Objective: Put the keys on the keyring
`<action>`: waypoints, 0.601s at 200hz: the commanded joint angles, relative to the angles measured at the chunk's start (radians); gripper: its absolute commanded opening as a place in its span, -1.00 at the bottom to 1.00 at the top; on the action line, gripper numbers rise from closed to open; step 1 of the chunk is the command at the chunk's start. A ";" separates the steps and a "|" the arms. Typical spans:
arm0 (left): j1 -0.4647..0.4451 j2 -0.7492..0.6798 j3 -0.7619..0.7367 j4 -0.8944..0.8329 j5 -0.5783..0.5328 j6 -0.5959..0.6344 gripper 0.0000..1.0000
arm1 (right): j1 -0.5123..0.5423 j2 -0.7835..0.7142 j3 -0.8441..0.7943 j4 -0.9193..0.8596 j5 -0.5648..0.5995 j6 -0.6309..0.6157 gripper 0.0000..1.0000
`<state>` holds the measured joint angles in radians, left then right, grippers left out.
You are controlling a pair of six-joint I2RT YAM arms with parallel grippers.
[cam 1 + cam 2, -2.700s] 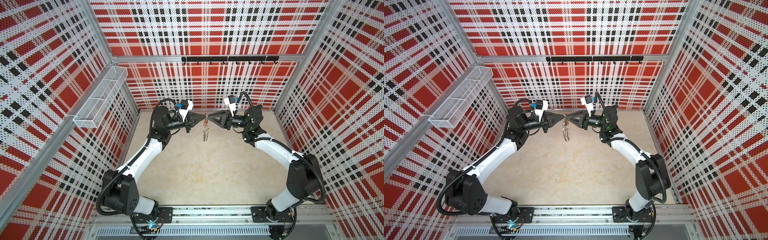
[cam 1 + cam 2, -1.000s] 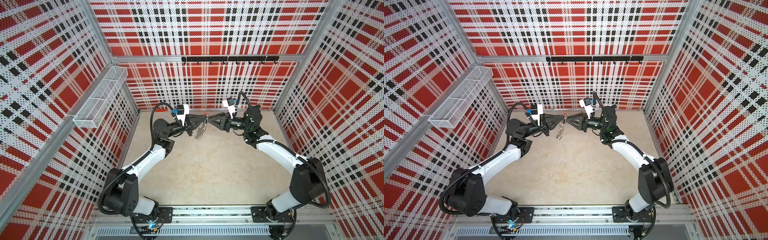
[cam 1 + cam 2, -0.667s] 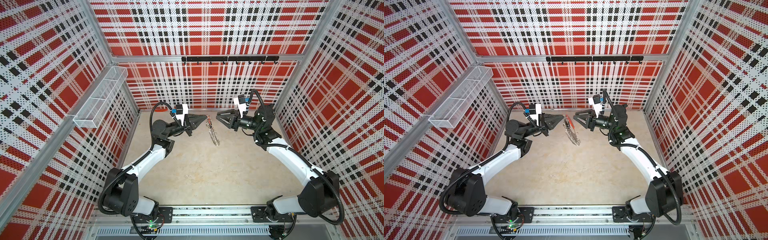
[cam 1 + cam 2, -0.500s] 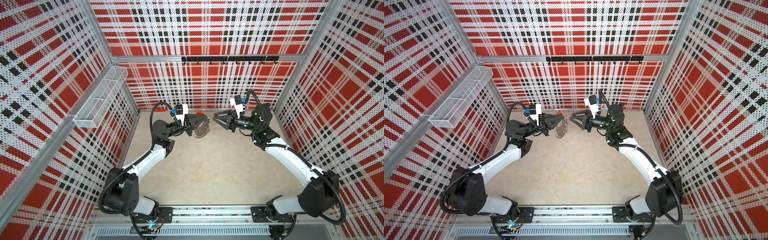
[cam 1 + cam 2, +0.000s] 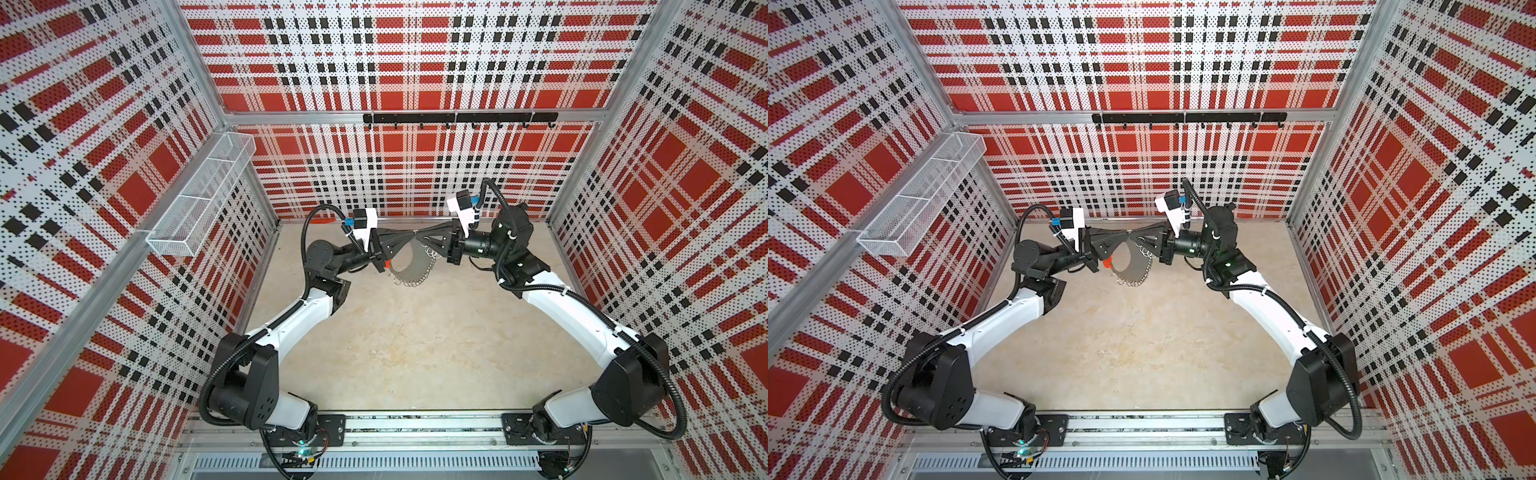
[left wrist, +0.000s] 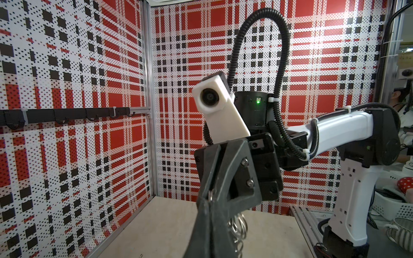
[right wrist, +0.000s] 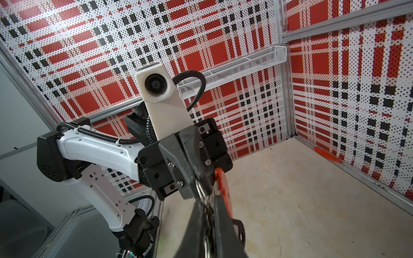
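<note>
Keyring [image 5: 415, 275] [image 5: 1130, 271] hangs in the air between both grippers, near the back wall [image 5: 415, 187], with its lower edge off the worktop [image 5: 415, 353]. Grip: left gripper [image 5: 409, 244] [image 5: 1125, 237] is clamped on the arc by the red sleeve [image 5: 387, 264] [image 7: 223, 185]. The right gripper [image 5: 422, 241] [image 6: 209, 198] is closed on the thin metal, tip to tip with the left. Small silver loops [image 6: 239, 225] dangle below. Open worktop spreads forward to the base rail [image 5: 415, 424]. An orange piece [image 5: 322, 221] lies at the back wall's foot, well apart.
</note>
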<state>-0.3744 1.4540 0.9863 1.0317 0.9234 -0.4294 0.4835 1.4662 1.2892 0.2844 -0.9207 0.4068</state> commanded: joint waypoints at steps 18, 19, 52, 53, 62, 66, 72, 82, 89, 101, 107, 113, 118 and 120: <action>0.013 0.005 0.002 0.053 0.027 -0.011 -1.00 | 0.006 -0.006 0.038 -0.070 0.017 -0.074 -1.00; 0.014 0.005 0.002 0.052 0.027 -0.011 -1.00 | 0.006 -0.006 0.039 -0.073 0.018 -0.077 -1.00; 0.042 -0.012 -0.017 0.005 0.036 0.068 -0.53 | 0.006 -0.006 0.077 -0.197 0.080 -0.167 -1.00; 0.042 -0.014 -0.018 0.001 0.036 0.080 -0.52 | 0.006 -0.006 0.077 -0.202 0.083 -0.171 -1.00; 0.051 -0.031 -0.020 -0.058 0.032 0.152 -0.49 | 0.008 -0.006 0.087 -0.252 0.111 -0.212 -1.00; 0.055 -0.041 -0.017 -0.102 0.025 0.192 -0.48 | 0.010 -0.007 0.094 -0.278 0.127 -0.234 -1.00; 0.058 -0.056 -0.008 -0.184 0.012 0.266 -0.48 | 0.013 -0.007 0.105 -0.322 0.154 -0.271 -1.00; 0.053 -0.080 0.027 -0.382 -0.025 0.443 -0.48 | 0.022 -0.007 0.126 -0.396 0.206 -0.336 -1.00; 0.043 -0.089 0.066 -0.556 -0.062 0.584 -0.48 | 0.028 -0.002 0.141 -0.449 0.247 -0.383 -1.00; 0.013 -0.085 0.152 -0.874 -0.145 0.828 -0.48 | 0.040 0.007 0.165 -0.524 0.313 -0.449 -1.00; -0.007 -0.072 0.199 -1.006 -0.185 0.930 -0.48 | 0.045 0.012 0.175 -0.551 0.339 -0.474 -1.00; -0.021 -0.056 0.250 -1.113 -0.214 1.012 -0.48 | 0.047 0.015 0.180 -0.570 0.358 -0.491 -1.00; -0.029 -0.042 0.284 -1.189 -0.229 1.061 -0.48 | 0.049 0.018 0.181 -0.579 0.370 -0.501 -1.00; -0.032 -0.035 0.298 -1.217 -0.231 1.075 -0.48 | 0.049 0.019 0.182 -0.582 0.374 -0.506 -1.00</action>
<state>-0.3553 1.4010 1.1316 0.3916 0.8227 0.1799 0.5159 1.4731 1.4292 -0.1616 -0.6655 0.0616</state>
